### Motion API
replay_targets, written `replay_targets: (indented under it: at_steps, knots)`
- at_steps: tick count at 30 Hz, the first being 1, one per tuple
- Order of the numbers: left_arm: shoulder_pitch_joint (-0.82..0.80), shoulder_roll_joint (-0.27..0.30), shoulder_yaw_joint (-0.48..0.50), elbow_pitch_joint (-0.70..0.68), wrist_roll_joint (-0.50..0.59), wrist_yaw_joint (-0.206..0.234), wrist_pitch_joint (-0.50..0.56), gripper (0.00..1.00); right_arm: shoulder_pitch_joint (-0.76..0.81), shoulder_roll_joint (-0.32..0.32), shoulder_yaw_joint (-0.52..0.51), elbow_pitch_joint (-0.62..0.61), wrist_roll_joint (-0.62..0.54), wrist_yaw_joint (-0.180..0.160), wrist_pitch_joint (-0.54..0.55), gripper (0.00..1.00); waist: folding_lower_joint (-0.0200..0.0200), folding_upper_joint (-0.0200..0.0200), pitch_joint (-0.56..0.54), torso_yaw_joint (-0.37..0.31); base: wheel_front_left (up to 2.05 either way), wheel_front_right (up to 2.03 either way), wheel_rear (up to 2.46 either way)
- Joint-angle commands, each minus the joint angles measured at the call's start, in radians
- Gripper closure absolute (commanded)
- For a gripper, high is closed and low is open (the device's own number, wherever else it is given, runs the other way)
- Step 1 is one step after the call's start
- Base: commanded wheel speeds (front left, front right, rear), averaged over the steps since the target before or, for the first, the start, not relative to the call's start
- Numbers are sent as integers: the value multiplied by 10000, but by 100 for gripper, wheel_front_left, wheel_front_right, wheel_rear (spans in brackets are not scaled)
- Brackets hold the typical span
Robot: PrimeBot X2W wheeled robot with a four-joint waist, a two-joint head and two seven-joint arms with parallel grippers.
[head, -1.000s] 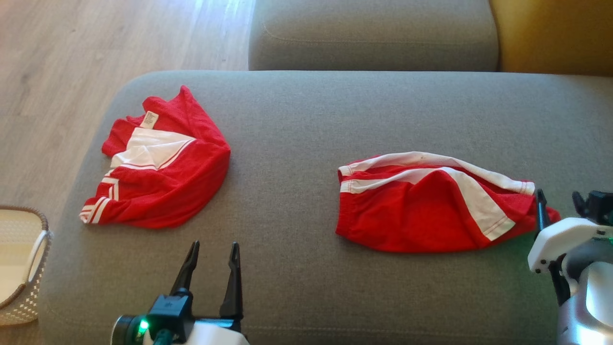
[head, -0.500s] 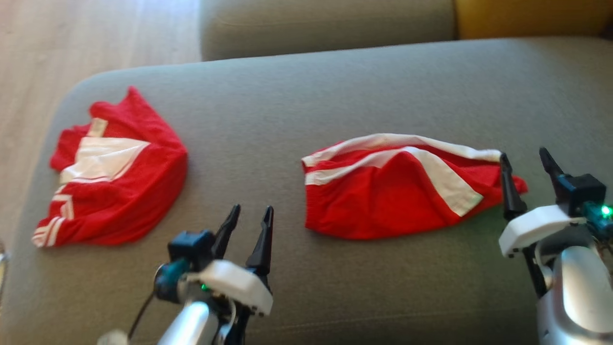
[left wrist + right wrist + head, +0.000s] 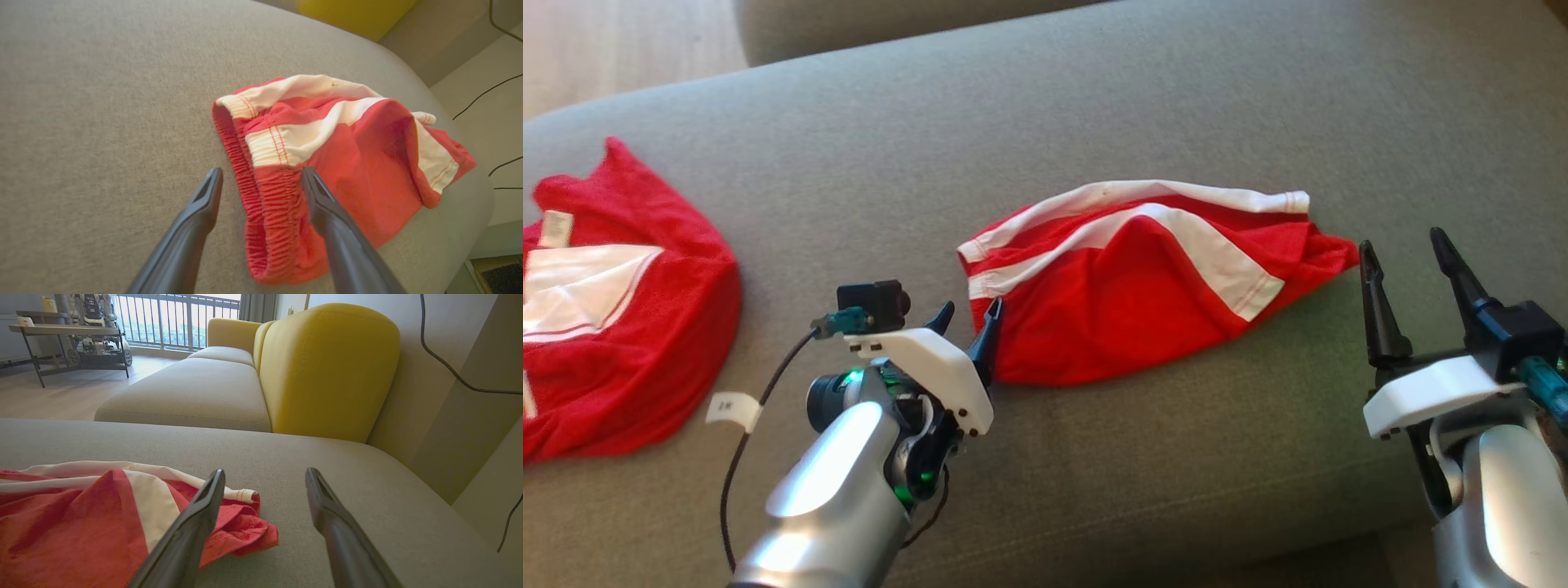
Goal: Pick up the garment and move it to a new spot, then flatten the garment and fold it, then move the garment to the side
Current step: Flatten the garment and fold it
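I am counting two red-and-white garments: the middle garment [image 3: 1127,302] and the left garment [image 3: 613,327]. I am counting three grey cushions, the near cushion [image 3: 1094,106], the middle cushion and the far cushion [image 3: 849,24]. I am carrying two grippers, my left gripper [image 3: 970,307] and my right gripper [image 3: 1400,239], each showing two dark fingers. I am also seeing two yellow backrests, the near backrest [image 3: 327,367] and the far backrest [image 3: 233,335].

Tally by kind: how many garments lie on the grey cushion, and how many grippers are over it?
Red-and-white garments: 2 (shorts, labelled garment)
Grippers: 2 (left gripper, right gripper)
Total: 4
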Motion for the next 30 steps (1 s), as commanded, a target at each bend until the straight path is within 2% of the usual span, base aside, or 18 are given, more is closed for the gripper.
replay_targets:
  at_steps: [1, 11, 18, 25, 30]
  knots:
    - [-609, 74, 185, -107, -201, 19, 96, 0, -100, -58, 175, -465, 80, -4, 17, 0, -2, 0, 155, -185, 0, 0, 0]
    - [-1146, 74, -199, 734, -917, -94, 207, 0, 51, -58, 173, -621, 84, -4, 70, 0, -2, 0, 203, -486, 0, 0, 0]
    - [-1546, 74, -617, 1045, -670, 257, -224, 0, 152, -58, -107, -627, -7, -4, 66, 0, -2, 0, 192, -413, 0, 0, 0]
    - [-1637, 74, -856, 787, -482, 443, -301, 0, 147, -58, -202, -543, 32, -4, 58, 0, -2, 0, 116, -237, 0, 0, 0]
    - [-1488, 137, -968, 370, -507, 407, -156, 0, 145, -58, -228, -499, 42, -4, 48, 0, -2, 0, 92, -145, 0, 0, 0]
